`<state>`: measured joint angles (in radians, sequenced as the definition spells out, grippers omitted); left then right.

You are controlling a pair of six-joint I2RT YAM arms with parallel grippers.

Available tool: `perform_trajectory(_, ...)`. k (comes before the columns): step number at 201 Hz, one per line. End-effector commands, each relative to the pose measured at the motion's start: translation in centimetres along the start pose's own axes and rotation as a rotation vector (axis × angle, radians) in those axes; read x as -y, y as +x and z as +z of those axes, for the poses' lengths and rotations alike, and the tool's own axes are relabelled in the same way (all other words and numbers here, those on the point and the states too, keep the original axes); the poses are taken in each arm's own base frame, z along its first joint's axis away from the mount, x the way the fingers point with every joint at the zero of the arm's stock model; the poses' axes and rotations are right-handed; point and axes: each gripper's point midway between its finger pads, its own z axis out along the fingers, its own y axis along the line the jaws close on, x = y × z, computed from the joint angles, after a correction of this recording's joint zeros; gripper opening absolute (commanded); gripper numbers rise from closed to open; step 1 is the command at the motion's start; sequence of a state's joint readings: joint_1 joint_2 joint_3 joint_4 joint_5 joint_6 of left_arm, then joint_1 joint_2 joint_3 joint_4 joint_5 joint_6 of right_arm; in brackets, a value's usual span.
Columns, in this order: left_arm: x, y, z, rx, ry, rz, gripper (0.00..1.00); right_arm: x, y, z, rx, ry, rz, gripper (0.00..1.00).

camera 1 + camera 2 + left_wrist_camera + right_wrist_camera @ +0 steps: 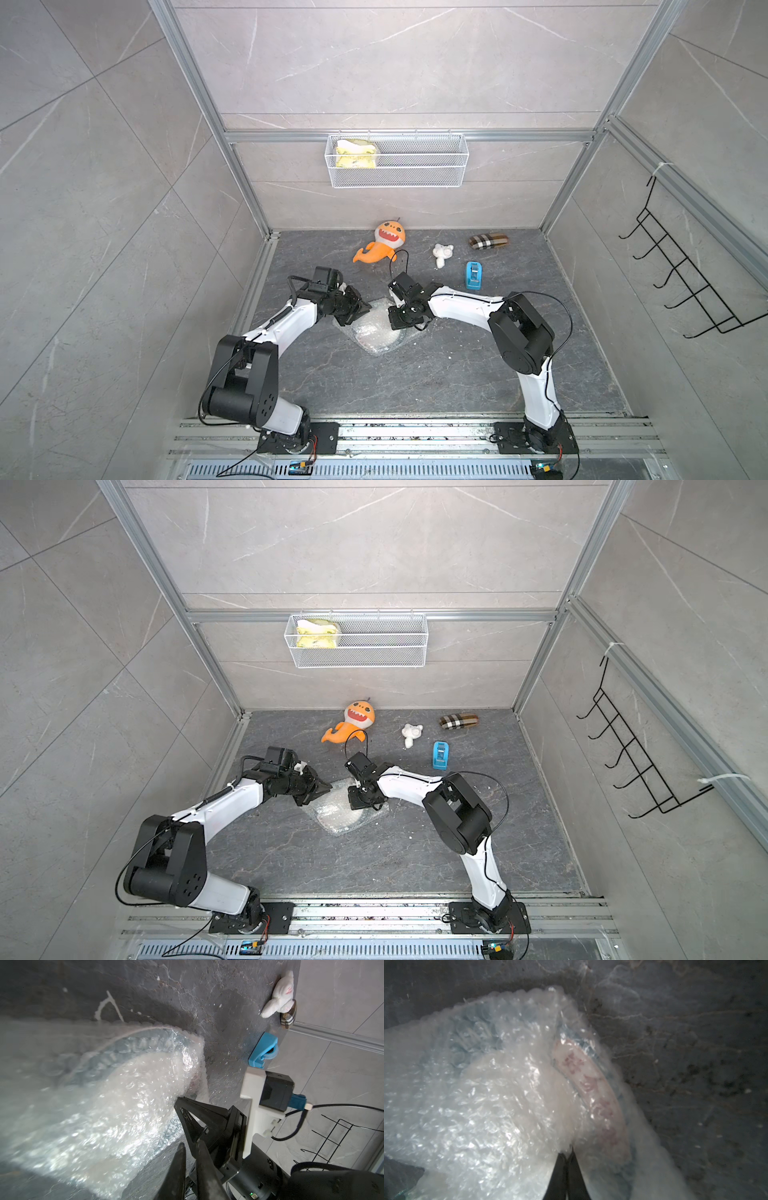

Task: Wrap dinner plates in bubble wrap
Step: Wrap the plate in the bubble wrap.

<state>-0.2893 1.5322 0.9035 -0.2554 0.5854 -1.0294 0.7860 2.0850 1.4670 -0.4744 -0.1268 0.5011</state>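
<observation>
1. The dark stone table (415, 374) carries everything but the basket and the black hook rack.
2. A white wire basket (415, 166) hangs on the back wall. It holds 1 thing, a crumpled yellow pad (356, 154), tucked into its left end.
3. The bubble wrap (374, 332) lies folded over the plate near the middle of the table, between the 2 arms.
4. The plate (143, 1046) sits inside the wrap, flat on the table. Its pale rim band with pink markings shows through the film in the right wrist view.
5. The left gripper (190, 1142) sits at the wrap's edge with its fingers nearly together. I cannot tell whether any film is pinched between them.
6. The right gripper (566, 1155) is closed, its tips pressed against the wrap over the plate's rim. Whether a fold is caught there is unclear.
7. Toward the back wall lie an orange toy shark (384, 243) and a checked case (489, 242).
8. A blue tape dispenser (473, 275) stands near a small white toy (442, 252), both apart from the wrap.
</observation>
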Motion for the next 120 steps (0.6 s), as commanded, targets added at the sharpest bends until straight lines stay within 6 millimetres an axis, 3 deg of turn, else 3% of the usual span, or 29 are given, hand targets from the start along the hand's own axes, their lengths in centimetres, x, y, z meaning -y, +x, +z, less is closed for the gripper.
perform_trajectory(1, 0.4, 1.0, 2.9, -0.056, -0.005, 0.022, 0.12, 3.5, 2.8, 1.3, -0.084, 0.122, 0.014, 0.05)
perform_trajectory(39, -2.7, 1.8, 5.8, -0.082, -0.094, 0.018, 0.09, 3.5, 2.6, 0.8, -0.076, 0.126, 0.014, 0.05)
perform_trajectory(120, -8.4, 3.8, 6.1, -0.094, -0.224, -0.012, 0.07, 3.3, 1.4, -0.8, -0.029, 0.095, 0.032, 0.05)
